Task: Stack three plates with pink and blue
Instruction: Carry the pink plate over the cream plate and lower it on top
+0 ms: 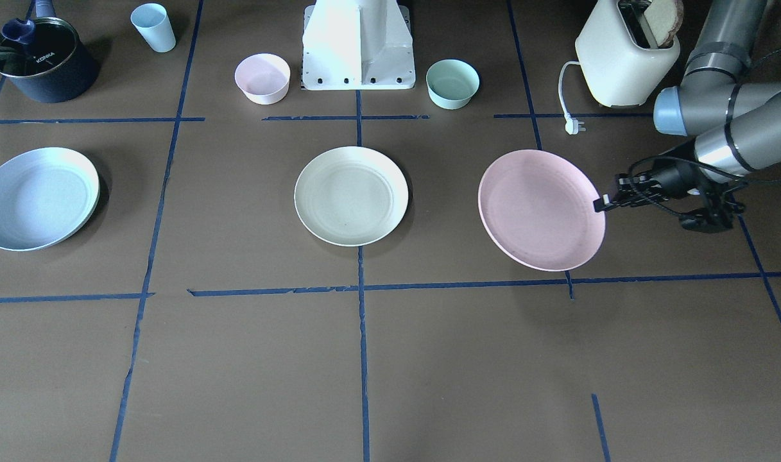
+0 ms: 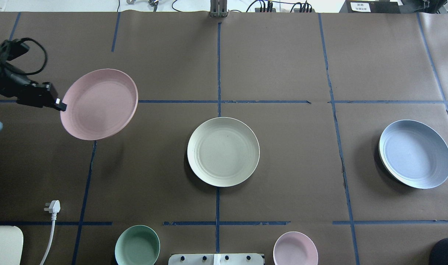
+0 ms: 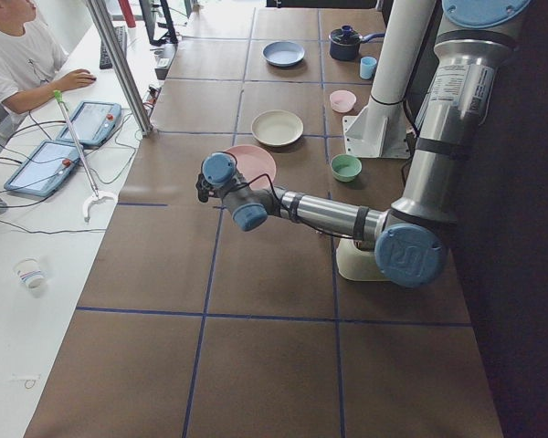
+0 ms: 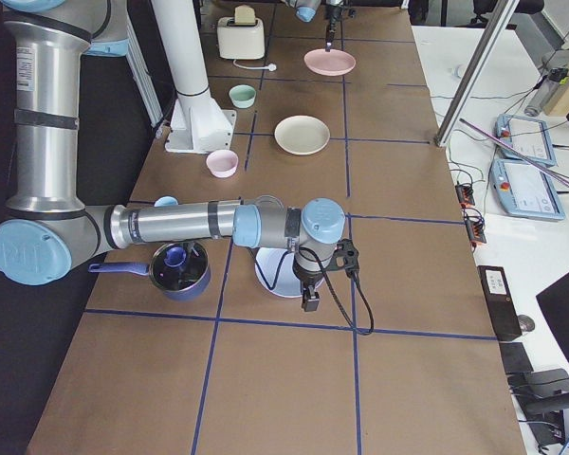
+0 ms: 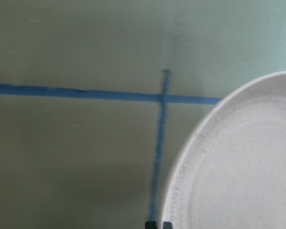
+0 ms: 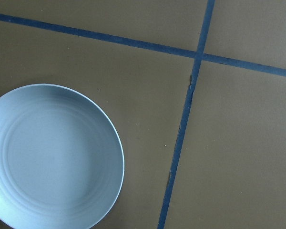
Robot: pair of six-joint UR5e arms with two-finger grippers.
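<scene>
left tool (image 2: 60, 106) is clamping the rim of the pink plate (image 2: 98, 104), holding it tilted off the surface (image 2: 282, 55) at the overhead's upper left. cream plate (image 2: 223, 151) is sitting mid-frame, blue plate (image 2: 415, 154) at far right. right tool (image 4: 310, 301) is hanging, probably over the blue plate's edge; can't tell whether it's open or closed.

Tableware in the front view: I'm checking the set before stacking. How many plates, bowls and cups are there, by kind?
Plates: 3 (cream plate, pink plate, blue plate)
Bowls: 2 (pink bowl, mint bowl)
Cups: 1 (cup)
Total: 6
</scene>
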